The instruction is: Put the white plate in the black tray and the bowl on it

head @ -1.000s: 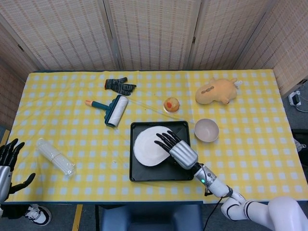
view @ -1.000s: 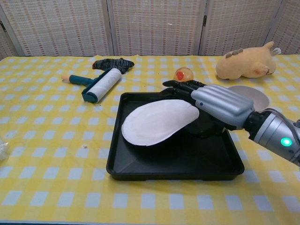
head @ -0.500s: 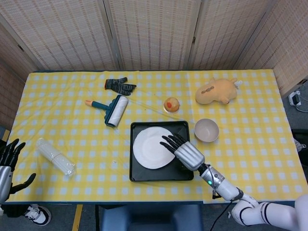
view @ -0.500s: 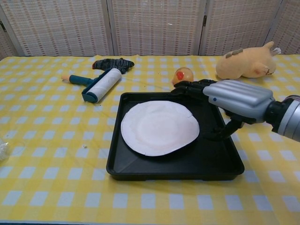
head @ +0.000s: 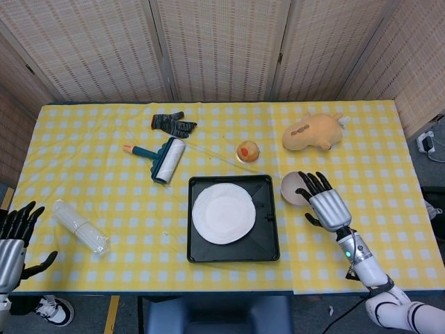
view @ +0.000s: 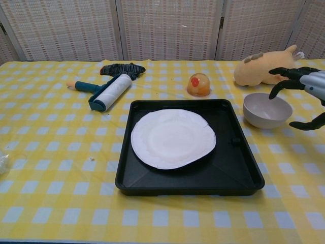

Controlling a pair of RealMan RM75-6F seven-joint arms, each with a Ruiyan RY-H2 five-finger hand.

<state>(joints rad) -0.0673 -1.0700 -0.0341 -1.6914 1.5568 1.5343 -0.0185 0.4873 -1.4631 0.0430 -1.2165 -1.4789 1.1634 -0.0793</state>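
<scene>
Yellow-checked tabletop (head: 104, 174) carries black tray (head: 233, 252), bowl (head: 295, 187), lint roller (head: 165, 159), glove (head: 173, 124), plush toy (head: 313, 132).

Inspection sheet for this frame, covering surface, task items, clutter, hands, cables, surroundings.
Surface: table under yellow-and-white checked cloth.
Job's things: round white plate lies flat in the black rectangular tray; pale round bowl on the cloth right of the tray, empty.
Clutter: teal-handled lint roller, dark knitted glove, orange domed toy, tan plush animal, clear plastic bundle.
Hands: right hand open over the bowl; left hand open at the table's left edge.
Cables: white plug and lead on the floor.
Surroundings: woven folding screens.
</scene>
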